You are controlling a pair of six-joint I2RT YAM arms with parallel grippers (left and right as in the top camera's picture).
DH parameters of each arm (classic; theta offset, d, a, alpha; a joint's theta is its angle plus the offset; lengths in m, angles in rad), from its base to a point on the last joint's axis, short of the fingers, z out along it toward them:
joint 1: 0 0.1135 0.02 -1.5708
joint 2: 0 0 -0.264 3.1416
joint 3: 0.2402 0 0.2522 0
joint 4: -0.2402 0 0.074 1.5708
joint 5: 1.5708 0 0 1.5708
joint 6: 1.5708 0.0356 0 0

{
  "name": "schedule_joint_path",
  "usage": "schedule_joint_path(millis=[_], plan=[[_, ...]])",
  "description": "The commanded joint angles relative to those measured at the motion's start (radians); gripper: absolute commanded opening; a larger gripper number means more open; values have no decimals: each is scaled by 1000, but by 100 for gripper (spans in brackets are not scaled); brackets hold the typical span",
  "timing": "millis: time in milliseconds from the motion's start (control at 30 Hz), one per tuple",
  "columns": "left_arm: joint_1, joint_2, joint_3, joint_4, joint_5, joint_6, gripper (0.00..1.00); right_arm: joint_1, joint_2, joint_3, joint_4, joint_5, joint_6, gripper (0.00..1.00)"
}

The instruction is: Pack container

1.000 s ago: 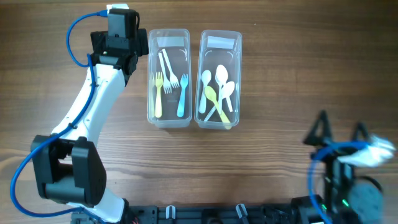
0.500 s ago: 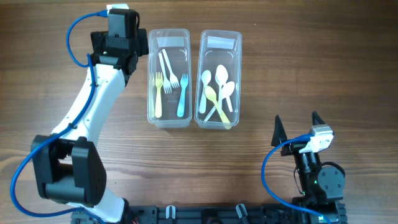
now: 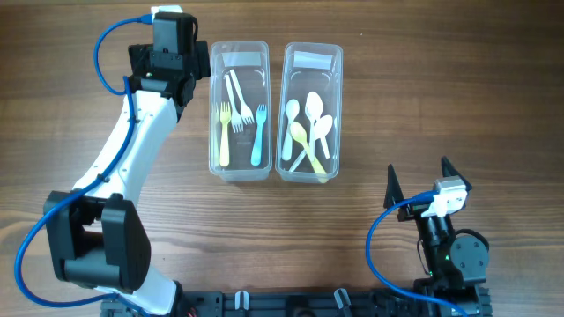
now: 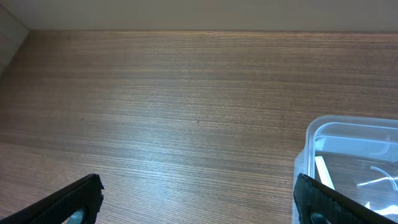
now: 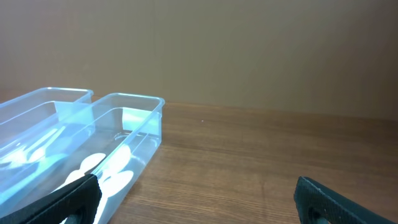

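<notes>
Forks (image 3: 239, 119) were seen in left box (image 3: 239, 167), spoons (image 3: 307, 128) in right box (image 3: 312, 172). Left gripper (image 4: 198, 199) & right gripper (image 3: 418, 180) were spread wide, nothing held.

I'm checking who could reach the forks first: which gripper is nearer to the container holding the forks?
Left. The left gripper sits right beside the fork container, at its far left corner. The right gripper is well off to the container's right and nearer the table's front edge.

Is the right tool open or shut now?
Open. The right tool shows both fingers spread wide apart, with nothing between them.
</notes>
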Motion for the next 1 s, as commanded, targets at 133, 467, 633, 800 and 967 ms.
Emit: schedule_joint_path(millis=[133,467,633,800,967], plan=[[-6,-21,9,-2,-5,4,100,-5,-12,-8,8,-16,-20,100],[-479,-464,9,-121,-6,4,100,-5,-5,-8,8,-16,-20,100],[-653,-757,9,-153,-60,104,100,-5,-5,-8,8,-16,-20,100],[-565,-1026,9,-317,85,100,100,-5,-5,-8,8,-16,-20,100],[-318,-1223,7,-560,263,65,100,-5,-5,-8,8,-16,-20,100]])
